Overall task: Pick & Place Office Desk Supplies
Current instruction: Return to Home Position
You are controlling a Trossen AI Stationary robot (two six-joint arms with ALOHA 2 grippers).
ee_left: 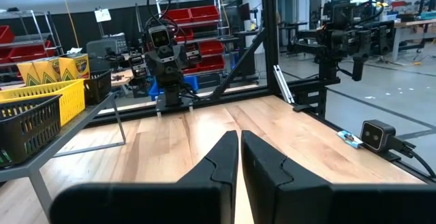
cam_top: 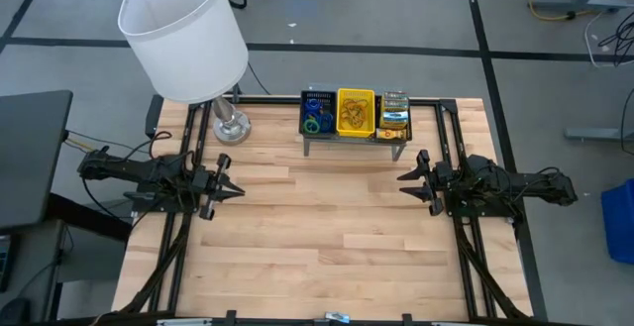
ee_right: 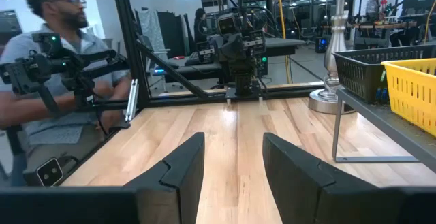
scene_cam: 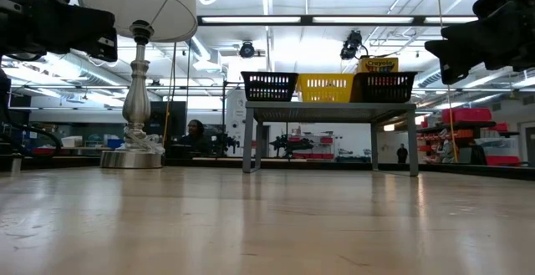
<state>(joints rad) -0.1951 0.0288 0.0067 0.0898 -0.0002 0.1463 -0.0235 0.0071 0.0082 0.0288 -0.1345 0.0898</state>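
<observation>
Left end effector (ee_left: pixel 240 134): counter's (cam_top: pixel 327 237) left edge, level, together.
Right end effector (ee_right: pixel 233 137): right edge, apart.
Right wrist view and low view: person (ee_right: pixel 41 81).

Both arms lie low and level at opposite sides, pointing inward toward each other, the left gripper (cam_top: pixel 230 179) with its fingers (ee_left: pixel 219 161) drawn almost together and the right gripper (cam_top: pixel 408 175) with its fingers (ee_right: pixel 181 164) spread apart, both empty.
</observation>
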